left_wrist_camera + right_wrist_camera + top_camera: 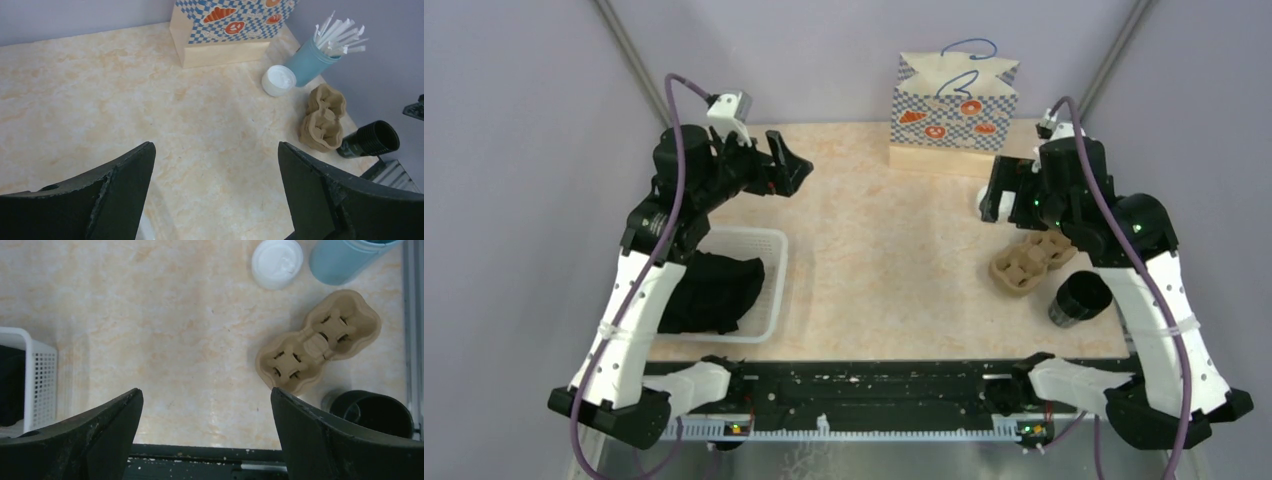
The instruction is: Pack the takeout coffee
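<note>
The takeout coffee is in view at the front right of the table. My left gripper hangs open above the back left of the table, nothing between its fingers. My right gripper is open too and empty, raised over the right side near the cardboard cup carrier. The checked paper bag stands upright at the back of the table.
The black lidless coffee cup sits by the carrier. A loose white lid and a blue cup of straws are near the bag. A white basket holding something black is front left.
</note>
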Controlling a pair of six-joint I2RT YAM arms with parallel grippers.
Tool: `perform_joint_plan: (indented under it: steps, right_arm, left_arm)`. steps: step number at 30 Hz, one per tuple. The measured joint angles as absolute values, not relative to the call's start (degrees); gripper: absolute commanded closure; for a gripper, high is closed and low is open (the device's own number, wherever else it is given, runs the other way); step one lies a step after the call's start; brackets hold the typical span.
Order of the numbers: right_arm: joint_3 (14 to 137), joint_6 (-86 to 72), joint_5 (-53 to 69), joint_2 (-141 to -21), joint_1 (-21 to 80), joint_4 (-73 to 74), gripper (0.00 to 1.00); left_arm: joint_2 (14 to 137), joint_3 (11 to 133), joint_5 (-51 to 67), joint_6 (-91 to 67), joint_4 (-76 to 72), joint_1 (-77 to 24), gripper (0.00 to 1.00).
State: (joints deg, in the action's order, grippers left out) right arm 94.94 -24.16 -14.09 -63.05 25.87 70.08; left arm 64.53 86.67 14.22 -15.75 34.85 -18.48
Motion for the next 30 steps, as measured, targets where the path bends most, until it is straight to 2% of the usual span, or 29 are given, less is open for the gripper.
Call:
perform_joint_plan:
  steps: [8, 14, 16, 19, 21, 25, 30]
  right_arm:
    - [94.56, -23.46, -16.16, -66.06, 22.98, 72.20, 0.04]
    - [82.89, -23.29, -9.78, -64.64, 1.61, 71.55, 0.07]
    - [81.32, -23.79, -9.04, -64.55, -2.63, 71.81, 0.08]
    - [80.90, -24.56, -8.86, -63.96, -7.42, 72.49, 0.16]
    - [80.12, -24.58, -8.32, -62.63, -10.83, 72.23, 0.25]
    - [75.68, -23.92, -5.63, -60.75, -19.22, 71.96, 0.33]
    - [71.16, -21.47, -2.94, -61.45, -24.64, 71.37, 0.45]
  left_arm:
    - [65.17, 84.09, 16.97, -15.92, 34.74, -20.38, 0.02]
    - [67.09, 83.13, 17.43, -15.88, 34.74, -23.73, 0.02]
    - [68.05, 83.13, 17.54, -15.66, 34.74, -26.41, 0.01]
    - [69.08, 83.13, 17.43, -14.74, 34.81, -30.48, 0.02]
    - [69.65, 83.13, 16.43, -13.43, 34.94, -33.95, 0.02]
    - [70.08, 82.94, 14.79, -11.22, 35.11, -39.62, 0.02]
    - [68.62, 79.35, 13.50, -10.22, 35.16, -40.99, 0.02]
